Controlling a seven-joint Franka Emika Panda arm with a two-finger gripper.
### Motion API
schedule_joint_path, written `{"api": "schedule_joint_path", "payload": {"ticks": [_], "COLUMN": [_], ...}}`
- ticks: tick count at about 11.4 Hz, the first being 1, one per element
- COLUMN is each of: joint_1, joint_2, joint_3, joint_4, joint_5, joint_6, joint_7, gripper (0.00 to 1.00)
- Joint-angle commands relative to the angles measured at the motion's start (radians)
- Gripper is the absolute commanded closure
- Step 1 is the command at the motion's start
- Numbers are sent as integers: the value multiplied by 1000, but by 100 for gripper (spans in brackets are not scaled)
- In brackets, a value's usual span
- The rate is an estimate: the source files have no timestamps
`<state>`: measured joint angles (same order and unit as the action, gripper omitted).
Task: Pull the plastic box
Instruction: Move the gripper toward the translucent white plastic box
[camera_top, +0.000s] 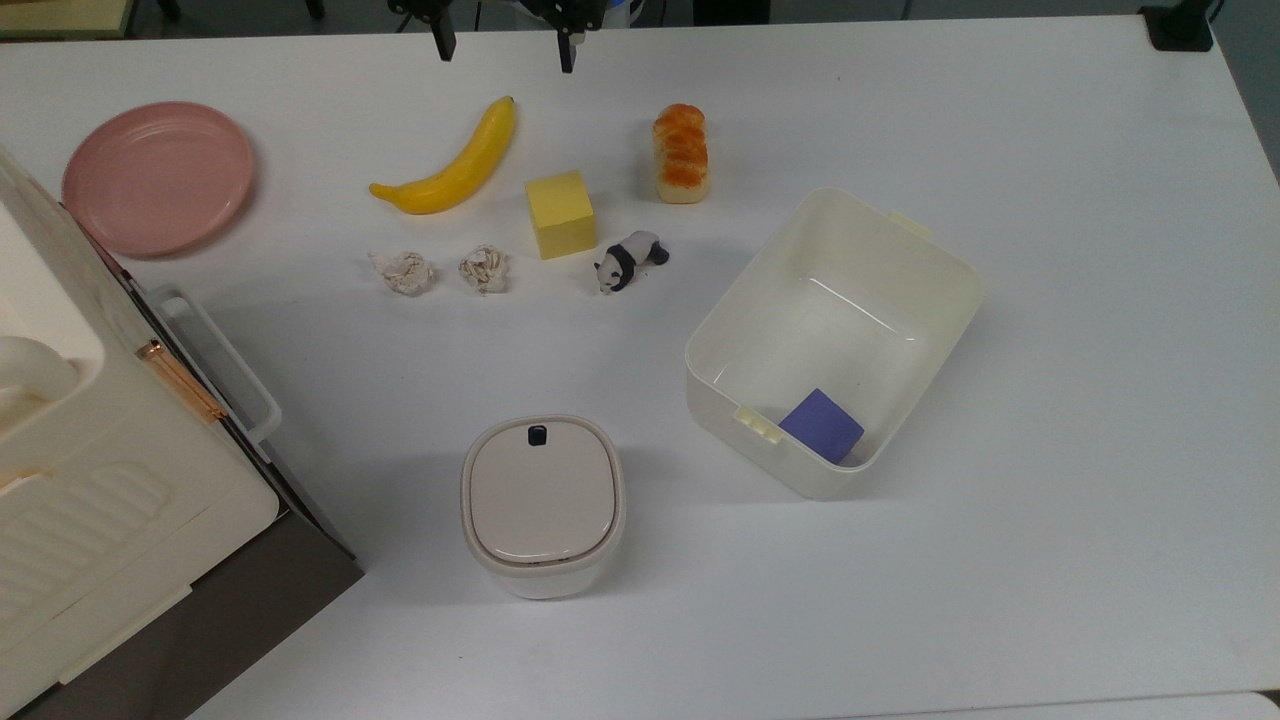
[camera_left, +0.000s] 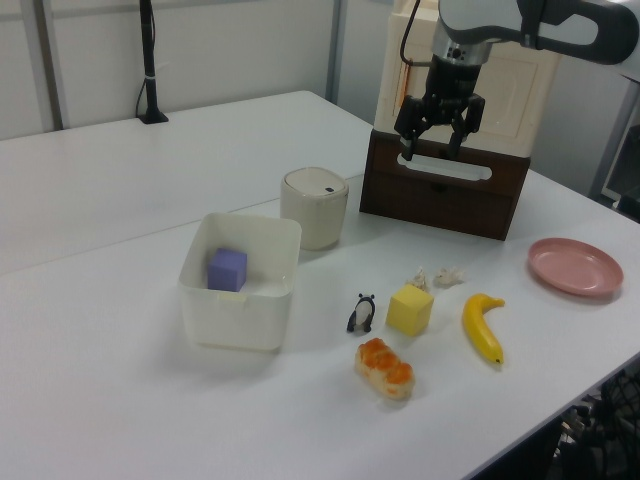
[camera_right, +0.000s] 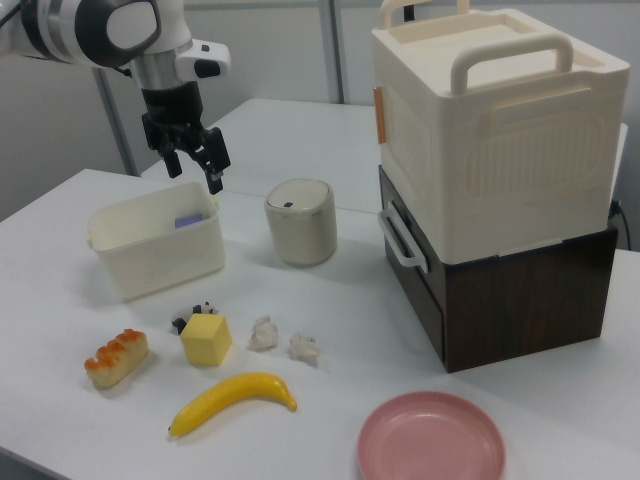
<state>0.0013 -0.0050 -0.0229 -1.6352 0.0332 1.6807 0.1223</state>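
The plastic box (camera_top: 868, 262) is a cream-white lidless tub standing on the white table at the top view's right, turned at an angle. It has pale-yellow clip tabs on its short rims. A purple cube (camera_top: 820, 425) lies in one corner of it. In the left view the plastic box (camera_left: 235, 322) sits left of centre, and in the right view the plastic box (camera_right: 165, 256) sits at the left. My gripper (camera_top: 505, 48) is open and empty at the top edge of the top view. It hangs in the air, well apart from the box, as the gripper (camera_left: 432, 150) and the gripper (camera_right: 193, 172) show.
A lidded round bin (camera_top: 543, 505) stands near the box. A big cream cabinet (camera_top: 80, 480) on a dark base fills the top view's left. A pink plate (camera_top: 158, 177), banana (camera_top: 455, 165), yellow cube (camera_top: 560, 213), bread (camera_top: 680, 153), toy panda (camera_top: 628, 262) and two paper wads (camera_top: 403, 272) lie on the table.
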Motion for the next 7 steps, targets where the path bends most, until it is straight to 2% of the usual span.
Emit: {"api": "schedule_joint_path", "payload": {"ticks": [1, 7], "joint_1": [2, 0], "joint_2": [0, -3], "joint_3": [3, 8], "joint_4": [8, 6], "joint_5": [27, 27], "joint_6": [20, 17], "joint_7": [-10, -16], "gripper": [0, 0]}}
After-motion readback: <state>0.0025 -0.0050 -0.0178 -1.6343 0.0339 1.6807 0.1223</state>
